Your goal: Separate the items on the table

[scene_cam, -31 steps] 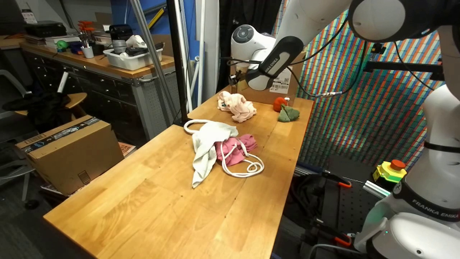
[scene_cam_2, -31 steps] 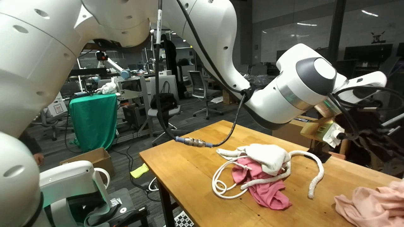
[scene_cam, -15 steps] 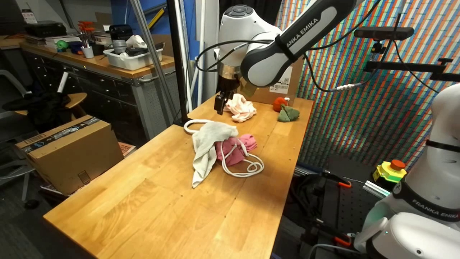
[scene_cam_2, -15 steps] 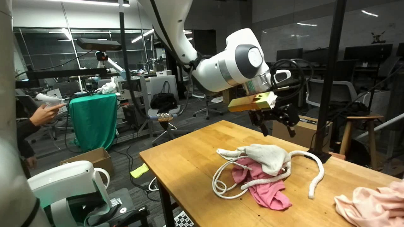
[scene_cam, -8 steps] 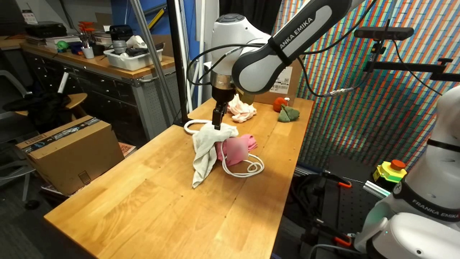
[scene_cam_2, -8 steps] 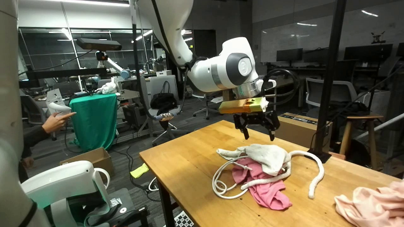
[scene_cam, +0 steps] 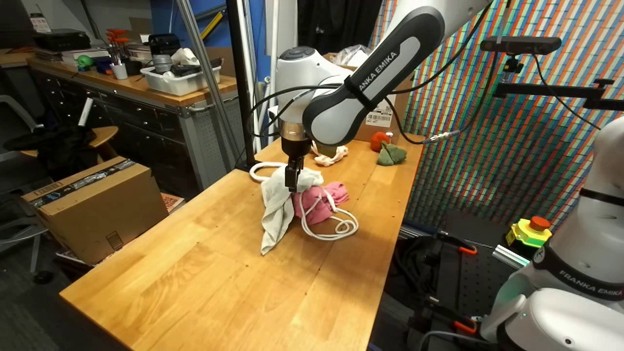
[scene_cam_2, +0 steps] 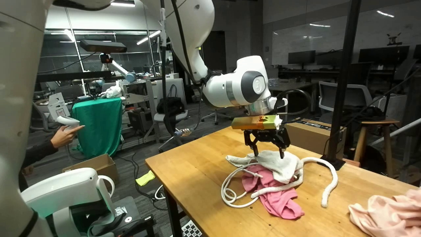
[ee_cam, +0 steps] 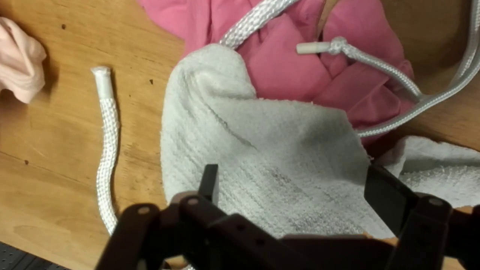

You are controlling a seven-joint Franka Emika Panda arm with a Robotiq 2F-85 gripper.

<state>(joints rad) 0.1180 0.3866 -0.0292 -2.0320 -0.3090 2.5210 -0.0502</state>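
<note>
The cream-white cloth (ee_cam: 240, 150) lies over part of the pink cloth (ee_cam: 292, 67), with the thin white rope (ee_cam: 107, 150) winding around and over them. This pile is on the wooden table (scene_cam: 219, 278). My gripper (scene_cam_2: 269, 155) is open, pointing down, its fingertips at or just above the cream-white cloth (scene_cam_2: 286, 166); contact is unclear. In the wrist view the gripper (ee_cam: 290, 180) has its jaws wide apart, with cloth below between them. A peach cloth (scene_cam_2: 391, 214) lies apart. A red piece (scene_cam: 379, 141) and a green piece (scene_cam: 391, 154) sit near the far end. No tan fuzzy toy shows.
A cardboard box (scene_cam: 380, 118) stands behind the far items. A black post (scene_cam_2: 338, 98) rises at the table's edge beside the rope's end. Another box (scene_cam: 97, 209) is on the floor. A person's hand (scene_cam_2: 65, 136) holds a controller.
The arm has swung over the pile and lowered, so the open gripper has come from above down to the cream-white cloth. The items lie as before.
</note>
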